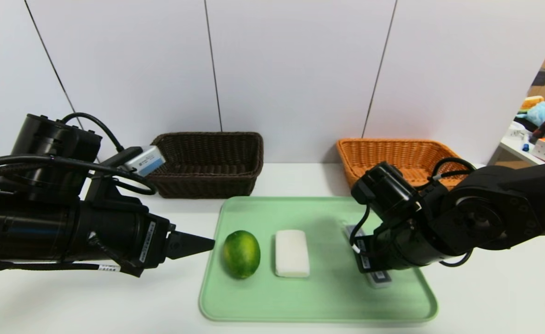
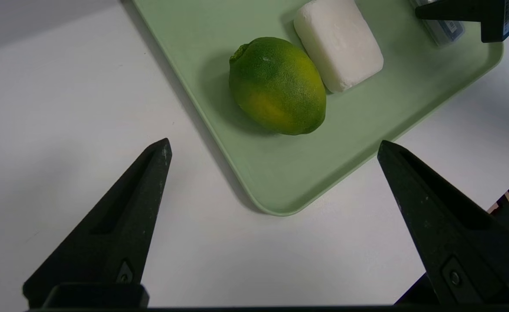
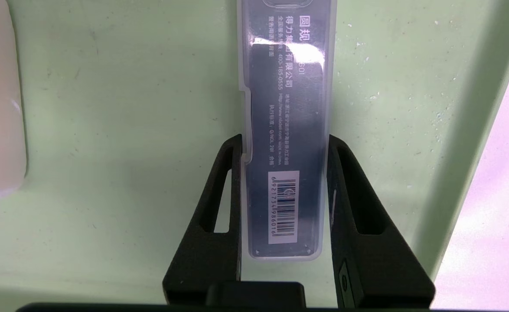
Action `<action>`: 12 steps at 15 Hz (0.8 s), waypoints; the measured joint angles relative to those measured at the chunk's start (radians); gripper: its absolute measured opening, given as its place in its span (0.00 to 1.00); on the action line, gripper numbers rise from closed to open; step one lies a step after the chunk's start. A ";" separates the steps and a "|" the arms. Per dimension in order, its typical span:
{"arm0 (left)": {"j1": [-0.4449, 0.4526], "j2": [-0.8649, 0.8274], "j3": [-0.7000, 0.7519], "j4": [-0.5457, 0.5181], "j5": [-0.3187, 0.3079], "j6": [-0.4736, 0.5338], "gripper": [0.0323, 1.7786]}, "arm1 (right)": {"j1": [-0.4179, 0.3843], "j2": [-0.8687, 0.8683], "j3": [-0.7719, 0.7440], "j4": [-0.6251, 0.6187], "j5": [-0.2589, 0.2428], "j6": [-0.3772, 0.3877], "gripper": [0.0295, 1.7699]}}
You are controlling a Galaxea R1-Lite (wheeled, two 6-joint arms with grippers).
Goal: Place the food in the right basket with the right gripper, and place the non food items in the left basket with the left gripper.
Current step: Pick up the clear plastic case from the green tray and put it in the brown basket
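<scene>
Since the right gripper (image 3: 284,190) is already clamped on the sides of the clear plastic case (image 3: 285,130), near its barcode end, the step in hand is the lift, and it is best done straight up off the green tray (image 1: 319,306) before any sideways travel, so the long case does not drag or pivot between the fingers. By its printed label and barcode the case looks like stationery, not food, which sits awkwardly with the task: non-food belongs in the dark left basket (image 1: 210,162), on the far side of the tray from this gripper, while the orange right basket (image 1: 395,157) lies just behind it. Because the hold is near one end, the free end may sag; a slow, level carry would suit it. Beside the gripper, toward the tray's middle, lies the white soap-like block (image 1: 292,253), close enough to be nudged by a sideways swing. Beyond that sits the green citrus fruit (image 1: 241,253), the only evident food. The left gripper (image 2: 274,149) hangs with its fingers spread wide and nothing between them, over the worktop (image 1: 495,287) just off the tray's edge, the fruit right ahead of it.
</scene>
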 joint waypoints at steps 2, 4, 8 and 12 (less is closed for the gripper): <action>0.000 0.000 0.002 0.000 0.000 0.000 0.95 | 0.000 0.001 0.000 -0.002 -0.001 0.000 0.30; 0.000 -0.002 0.003 0.000 0.001 0.000 0.95 | 0.000 -0.002 0.001 -0.004 -0.003 0.000 0.30; 0.000 -0.009 0.003 0.000 0.033 0.000 0.95 | 0.000 -0.032 -0.004 -0.079 -0.005 -0.014 0.30; 0.001 -0.013 0.009 0.000 0.040 -0.002 0.95 | 0.007 -0.058 -0.022 -0.203 -0.004 -0.083 0.30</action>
